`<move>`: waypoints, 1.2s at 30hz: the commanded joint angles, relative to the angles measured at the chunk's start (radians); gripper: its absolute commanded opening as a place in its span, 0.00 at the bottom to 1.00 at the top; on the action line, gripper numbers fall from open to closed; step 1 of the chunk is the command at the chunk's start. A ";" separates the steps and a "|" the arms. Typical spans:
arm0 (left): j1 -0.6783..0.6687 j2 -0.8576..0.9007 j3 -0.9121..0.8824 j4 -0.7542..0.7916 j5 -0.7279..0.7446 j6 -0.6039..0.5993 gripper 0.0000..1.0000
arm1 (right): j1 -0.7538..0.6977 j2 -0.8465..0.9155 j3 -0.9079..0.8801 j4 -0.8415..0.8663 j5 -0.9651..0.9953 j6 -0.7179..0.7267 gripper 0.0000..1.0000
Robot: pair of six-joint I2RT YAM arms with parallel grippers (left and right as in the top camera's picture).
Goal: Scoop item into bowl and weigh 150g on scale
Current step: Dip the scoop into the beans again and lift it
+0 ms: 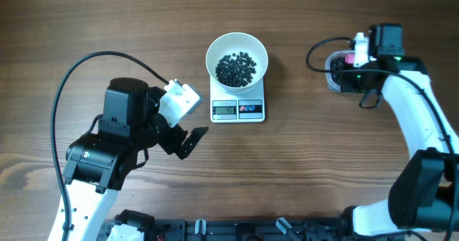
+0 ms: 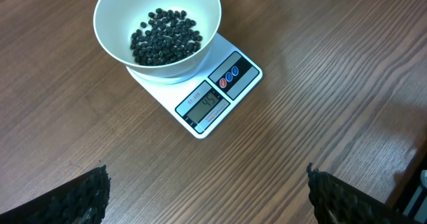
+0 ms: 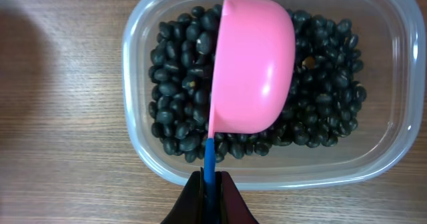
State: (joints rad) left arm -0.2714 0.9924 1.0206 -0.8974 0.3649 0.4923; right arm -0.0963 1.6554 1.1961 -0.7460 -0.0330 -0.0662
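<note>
Scooping step, seemingly: right gripper (image 3: 210, 184) clamps pink scoop (image 3: 252, 71) over beans (image 3: 177, 84) in tub (image 3: 137, 44), at 3 o'clock of bowl (image 1: 215, 51); next, dig in and lift level; left gripper (image 2: 207, 201) spread wide, empty.

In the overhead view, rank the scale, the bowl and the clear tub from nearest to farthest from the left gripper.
Measured from the left gripper:
1. scale, just up and to the right of it in the picture, mid-table.
2. bowl, sitting on the scale's far half.
3. clear tub, far right, beneath the pink scoop.
</note>
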 commanded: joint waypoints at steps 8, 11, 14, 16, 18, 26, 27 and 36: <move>0.007 0.003 0.023 0.002 0.009 -0.006 1.00 | -0.072 0.015 -0.001 -0.040 -0.230 -0.013 0.04; 0.007 0.003 0.023 0.002 0.008 -0.006 1.00 | -0.072 0.015 -0.001 -0.041 -0.259 -0.012 0.04; 0.007 0.003 0.023 0.002 0.009 -0.006 1.00 | -0.072 0.017 -0.001 -0.055 -0.257 -0.014 0.04; 0.007 0.003 0.023 0.002 0.008 -0.006 1.00 | -0.074 0.024 -0.001 -0.061 -0.256 -0.023 0.04; 0.007 0.003 0.023 0.002 0.009 -0.006 1.00 | -0.080 0.043 -0.003 -0.059 -0.253 -0.024 0.04; 0.007 0.003 0.023 0.002 0.009 -0.006 1.00 | -0.142 0.099 -0.007 -0.057 -0.316 -0.024 0.04; 0.007 0.003 0.023 0.002 0.009 -0.006 1.00 | -0.151 0.106 -0.007 -0.060 -0.341 -0.026 0.04; 0.007 0.003 0.023 0.002 0.009 -0.006 1.00 | -0.237 0.135 -0.007 -0.081 -0.505 -0.033 0.04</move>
State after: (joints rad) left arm -0.2714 0.9924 1.0206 -0.8974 0.3649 0.4923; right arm -0.3061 1.7519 1.1992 -0.8116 -0.4618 -0.0845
